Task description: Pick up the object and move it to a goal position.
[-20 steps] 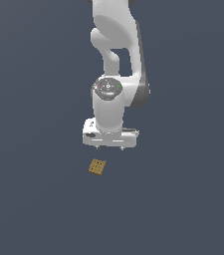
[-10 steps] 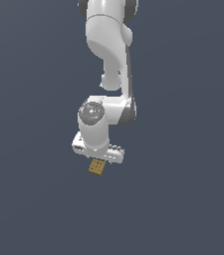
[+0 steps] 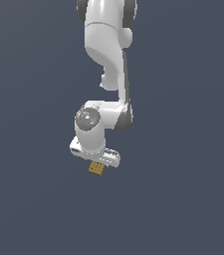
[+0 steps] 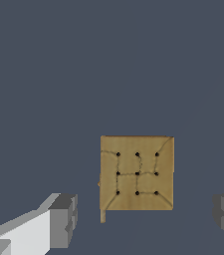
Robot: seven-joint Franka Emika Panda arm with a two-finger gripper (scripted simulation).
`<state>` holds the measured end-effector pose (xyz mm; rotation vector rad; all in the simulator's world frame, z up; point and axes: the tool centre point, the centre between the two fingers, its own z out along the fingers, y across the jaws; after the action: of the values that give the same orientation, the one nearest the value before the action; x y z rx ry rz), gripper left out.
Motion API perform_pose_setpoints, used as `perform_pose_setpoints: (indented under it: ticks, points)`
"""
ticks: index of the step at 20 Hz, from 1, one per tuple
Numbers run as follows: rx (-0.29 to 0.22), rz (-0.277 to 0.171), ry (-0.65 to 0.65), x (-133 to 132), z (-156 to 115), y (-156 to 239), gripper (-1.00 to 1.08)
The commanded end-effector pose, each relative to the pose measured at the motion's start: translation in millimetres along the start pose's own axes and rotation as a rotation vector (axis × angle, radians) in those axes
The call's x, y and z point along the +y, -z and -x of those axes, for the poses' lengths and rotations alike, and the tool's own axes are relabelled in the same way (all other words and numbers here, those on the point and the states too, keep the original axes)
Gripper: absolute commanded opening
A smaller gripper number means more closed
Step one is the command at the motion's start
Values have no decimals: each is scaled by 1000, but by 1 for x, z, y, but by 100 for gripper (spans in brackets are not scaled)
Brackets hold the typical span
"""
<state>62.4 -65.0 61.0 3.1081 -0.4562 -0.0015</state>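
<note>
Since the frame half a second back, my arm (image 3: 106,74) has come lower and swung toward the exterior view's left. A full second ago the hand hung clear above the block with open surface between them; now the hand's underside sits directly over it. The block itself has not shifted from its spot on the table (image 3: 183,199).

Block (image 3: 97,169): small, flat, tan-brown, square. In the exterior view only its lower part shows, peeking from under the hand's white housing. It lies on the dark grey-blue table, near the middle of that view, a little toward its left.

Wrist view: the block (image 4: 137,173) lies flat between the two fingers (image 4: 63,220). Gripper (image 4: 146,219) jaws stand spread wide, with clear gaps on both sides of the block; nothing is gripped. The block sits closer to one finger than the other and appears slightly ahead of the fingertips, not touching either.

Markings: the block's face carries a three-by-three grid of dark dots joined by thin, faint lines. I can read no lettering, brand or label on the block or the arm.
</note>
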Motion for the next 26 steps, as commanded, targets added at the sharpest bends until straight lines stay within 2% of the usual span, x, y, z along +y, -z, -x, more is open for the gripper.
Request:
perform_pose_setpoints:
  ticks: [1, 10, 16, 17, 26]
  points:
    - [0, 0, 0, 0, 0, -3, 100]
    - [1, 0, -3, 0, 1, -43, 100]
    - [1, 0, -3, 0, -1, -50, 100]
    - [1, 0, -3, 0, -1, -50, -100]
    - [1, 0, -3, 0, -1, -50, -100]
